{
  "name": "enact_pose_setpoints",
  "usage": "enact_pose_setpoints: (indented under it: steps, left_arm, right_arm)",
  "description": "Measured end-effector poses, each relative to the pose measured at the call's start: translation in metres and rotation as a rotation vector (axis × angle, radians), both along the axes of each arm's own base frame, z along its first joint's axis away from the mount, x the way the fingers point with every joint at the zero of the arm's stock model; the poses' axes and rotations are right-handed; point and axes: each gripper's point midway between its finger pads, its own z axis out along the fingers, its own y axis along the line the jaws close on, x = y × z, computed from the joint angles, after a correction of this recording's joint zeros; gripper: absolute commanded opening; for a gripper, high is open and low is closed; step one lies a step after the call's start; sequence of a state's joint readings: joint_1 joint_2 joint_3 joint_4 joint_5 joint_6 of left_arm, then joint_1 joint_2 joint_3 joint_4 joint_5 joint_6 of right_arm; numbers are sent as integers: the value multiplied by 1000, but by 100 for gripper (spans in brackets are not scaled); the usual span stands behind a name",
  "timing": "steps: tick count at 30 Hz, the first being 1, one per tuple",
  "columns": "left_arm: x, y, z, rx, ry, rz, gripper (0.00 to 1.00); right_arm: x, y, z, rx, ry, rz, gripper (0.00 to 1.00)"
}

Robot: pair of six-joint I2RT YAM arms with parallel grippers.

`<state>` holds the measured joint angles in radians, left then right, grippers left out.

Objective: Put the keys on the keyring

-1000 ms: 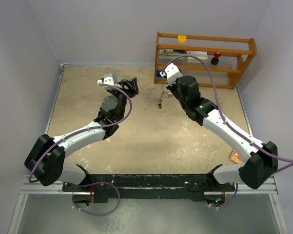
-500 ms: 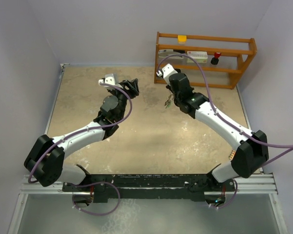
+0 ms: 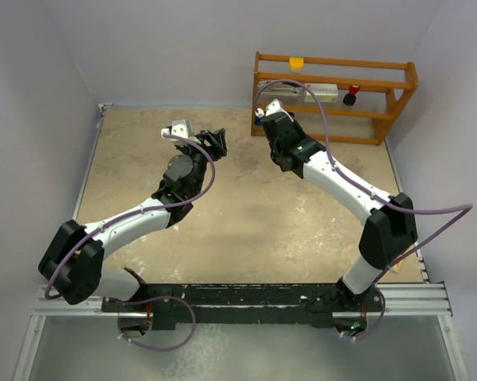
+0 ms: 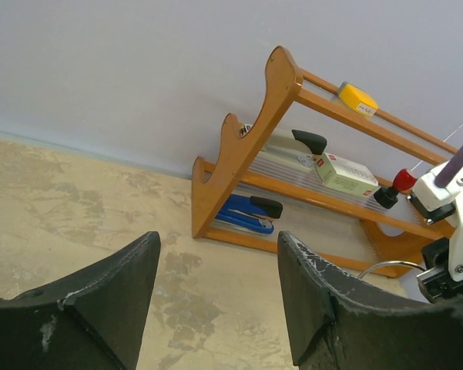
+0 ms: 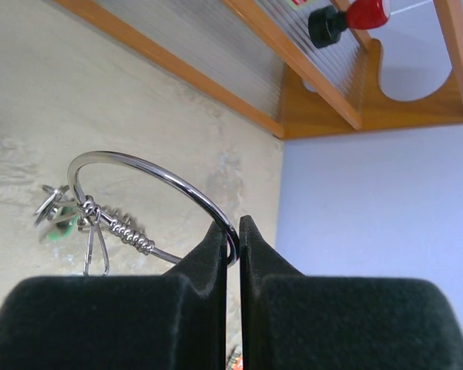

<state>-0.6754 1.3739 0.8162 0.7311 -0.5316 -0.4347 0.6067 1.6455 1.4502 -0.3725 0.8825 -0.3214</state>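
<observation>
Right jaws, clenched on keyring (image 5: 150, 171), just swung it down, farther toward rack (image 3: 409, 79); left jaws released, empty; keys already on the ring.

Left pincer (image 4: 217, 262): jaws apart, nothing between them. Beyond, a wooden rack (image 4: 250, 146) stands on the sandy bench (image 4: 62, 200) at the far wall (image 4: 139, 62). Blue stapler (image 4: 243, 212) on lowest shelf, white box (image 4: 345, 173) above, yellow block (image 4: 357, 98) on top rail, red-black knob (image 4: 397, 185) right.
</observation>
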Motion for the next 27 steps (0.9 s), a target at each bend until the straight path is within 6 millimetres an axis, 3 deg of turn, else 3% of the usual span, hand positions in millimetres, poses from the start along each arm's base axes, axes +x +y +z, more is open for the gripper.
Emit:
enact_pose_setpoints:
  steps: [4, 8, 10, 13, 16, 18, 22, 27]
  left_arm:
    - [1, 2, 1, 3, 14, 13, 62]
    - [4, 3, 7, -2, 41, 34, 63]
    - [6, 4, 11, -7, 52, 45, 63]
    - [6, 5, 14, -18, 66, 52, 63]
    - [6, 7, 10, -23, 95, 67, 63]
    - [6, 8, 6, -21, 115, 75, 64]
    - [7, 11, 3, -9, 145, 95, 64]
    - [6, 16, -1, 5, 163, 120, 64]
  right_arm:
    - [-1, 0, -5, -13, 32, -4, 0]
    - [-3, 24, -11, 127, 83, 123, 0]
    - [-7, 30, -3, 182, 73, 159, 0]
    - [-8, 24, 15, 199, 47, 116, 0]
    - [8, 15, 25, 227, 34, 22, 0]
    - [15, 6, 15, 236, 49, -27, 0]
    - [9, -10, -19, 199, 147, -85, 0]
    - [2, -3, -34, 205, 193, -86, 0]
